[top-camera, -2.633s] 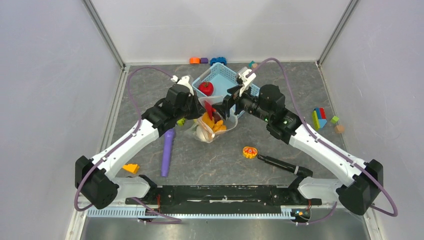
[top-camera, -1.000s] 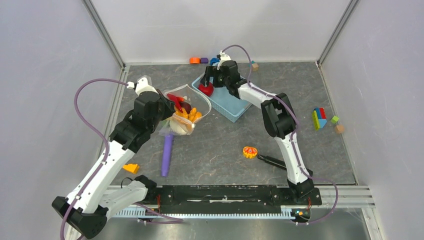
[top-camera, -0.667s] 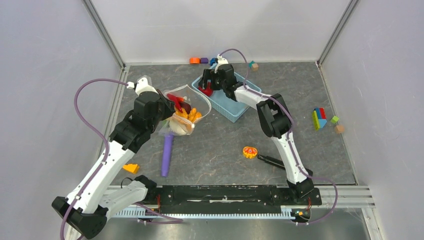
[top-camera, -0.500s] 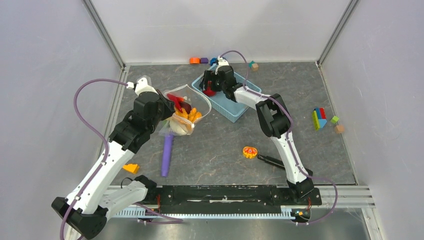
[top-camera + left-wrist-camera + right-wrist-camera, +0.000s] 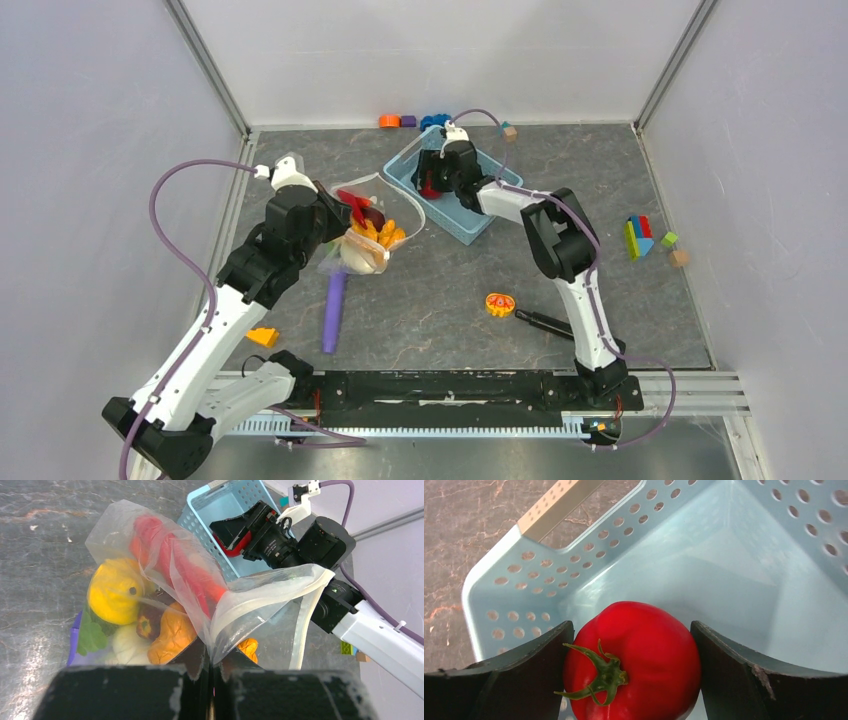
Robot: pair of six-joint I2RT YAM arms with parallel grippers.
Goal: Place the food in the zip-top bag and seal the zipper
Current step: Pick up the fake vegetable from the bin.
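Grey marbled table [image 5: 430, 300]; glossy tomato [image 5: 636, 660] between parted right fingers [image 5: 729, 675] in perforated basket [image 5: 774, 545]; left fingers [image 5: 150, 695] pinch floppy bag [image 5: 200, 595].

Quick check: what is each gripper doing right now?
Left gripper: shut on the zip-top bag, pinching its mouth edge.
Right gripper: jaws either side of the red tomato in the blue basket; grip cannot be told.

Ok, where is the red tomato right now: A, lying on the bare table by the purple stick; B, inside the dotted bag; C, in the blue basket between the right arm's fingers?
C: the right wrist view shows the tomato sitting in the blue basket with the right gripper fingers on either side of it.
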